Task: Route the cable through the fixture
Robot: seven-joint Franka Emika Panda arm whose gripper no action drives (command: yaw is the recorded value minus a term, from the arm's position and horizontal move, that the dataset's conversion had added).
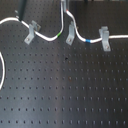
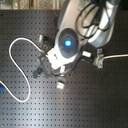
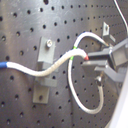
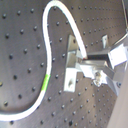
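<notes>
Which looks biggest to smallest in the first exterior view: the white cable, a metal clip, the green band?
1. The cable, stretching across the whole picture.
2. The clip near the first exterior view's right.
3. The green band, a tiny mark on the cable.

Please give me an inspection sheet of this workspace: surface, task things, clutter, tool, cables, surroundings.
Surface: black perforated board, bare in its lower part in the first exterior view.
Job's things: white cable with green band and blue band; three metal clips stand along it in a row.
Clutter: nothing seen.
Tool: tool closed on the cable in the first wrist view.
Cables: black robot cabling at the arm in the second exterior view.
Surroundings: objects beyond the board's top edge in the second exterior view.
</notes>
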